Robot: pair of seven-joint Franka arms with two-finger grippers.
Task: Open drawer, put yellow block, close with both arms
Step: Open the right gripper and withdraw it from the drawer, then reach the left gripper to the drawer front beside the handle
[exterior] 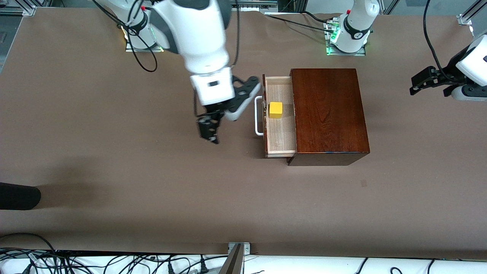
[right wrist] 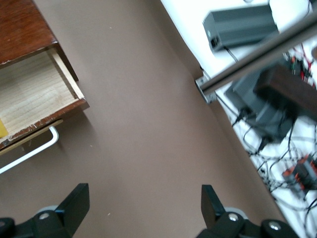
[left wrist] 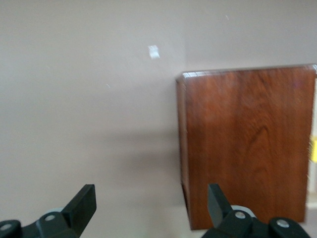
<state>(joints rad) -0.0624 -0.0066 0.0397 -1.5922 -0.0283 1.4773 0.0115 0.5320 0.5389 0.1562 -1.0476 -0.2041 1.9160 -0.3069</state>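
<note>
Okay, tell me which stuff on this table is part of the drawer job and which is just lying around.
Part of the job:
- drawer, pulled open
- yellow block, in the drawer
- box
- right hand, open, over the table beside the handle
- left hand, open, moving at its end of the table

Lying about:
- dark object at the table edge
- cables

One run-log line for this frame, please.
drawer: open | yellow block: in drawer | right hand: open, empty, over table in front of drawer | left hand: open, moving at left arm's end
</note>
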